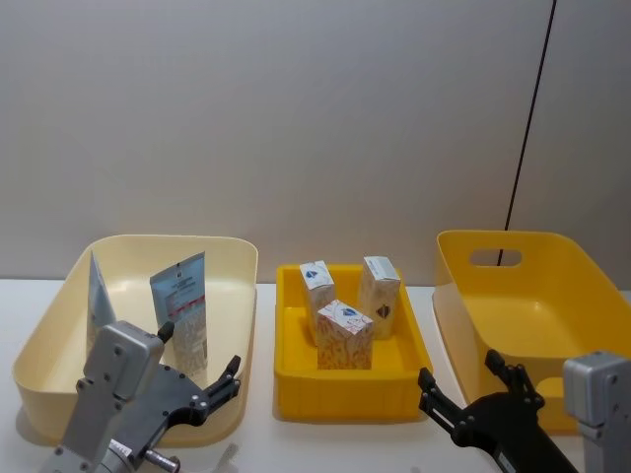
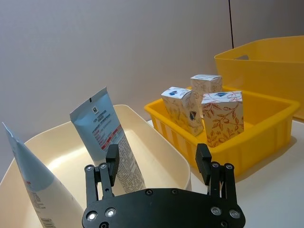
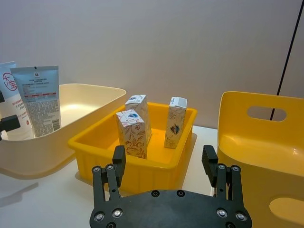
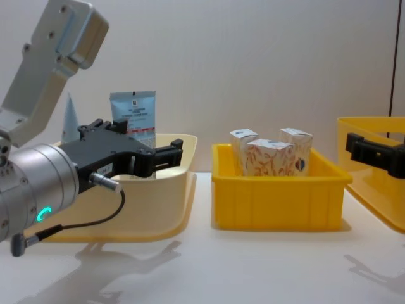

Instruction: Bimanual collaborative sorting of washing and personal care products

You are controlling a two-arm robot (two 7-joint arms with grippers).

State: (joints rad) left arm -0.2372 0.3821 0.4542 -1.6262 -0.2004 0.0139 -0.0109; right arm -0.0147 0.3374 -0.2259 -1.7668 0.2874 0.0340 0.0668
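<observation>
Left gripper (image 1: pixel 202 350) is held low at the near left of the head view, over the near right part of the cream bin (image 1: pixel 237 254). Its fingers are spread apart and nothing is grasped between them; in the left wrist view the released state is confirmed (image 2: pixel 157 156).

Right gripper (image 1: pixel 458 370) is held at the near right, just in front of the gap between the yellow tray (image 1: pixel 288 384) and the large yellow bin (image 1: pixel 449 296). Its fingers are likewise spread, with nothing held (image 3: pixel 164 154).

All three containers are set in a row on the white table (image 1: pixel 335 443) – cream bin at the left, yellow tray in the middle, large yellow bin at the right.

A light-blue squeeze tube (image 1: pixel 180 305) with a red band is stood on end inside the cream bin, leaning back, just beyond the left gripper's fingertips. A second tube (image 1: pixel 99 296) is propped against the bin's left wall, apart from the first.

Three small white cartons (image 1: pixel 345 335) with an orange pattern and a blue logo are stood inside the yellow tray – one at the front, two behind it. The rear left one is slightly tilted; the other two are upright.

A handle cut-out is seen in the far wall of the large yellow bin.
</observation>
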